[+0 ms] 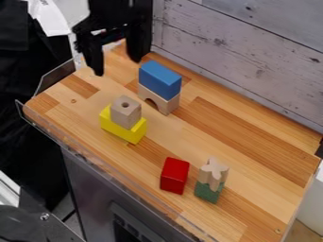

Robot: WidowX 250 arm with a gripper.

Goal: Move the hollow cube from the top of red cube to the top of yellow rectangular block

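Moving the hollow cube (125,116): looks done; I see it on the yellow block (134,135), toward the tabletop's (252,153) left corner.
Red block (174,176): near the front edge.
Gripper (118,66): spread wide, empty; I judge nothing's left.

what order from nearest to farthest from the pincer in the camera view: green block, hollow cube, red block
1. Hollow cube, atop the yellow block
2. Red block, just left of the green one
3. Green block, under a wooden piece
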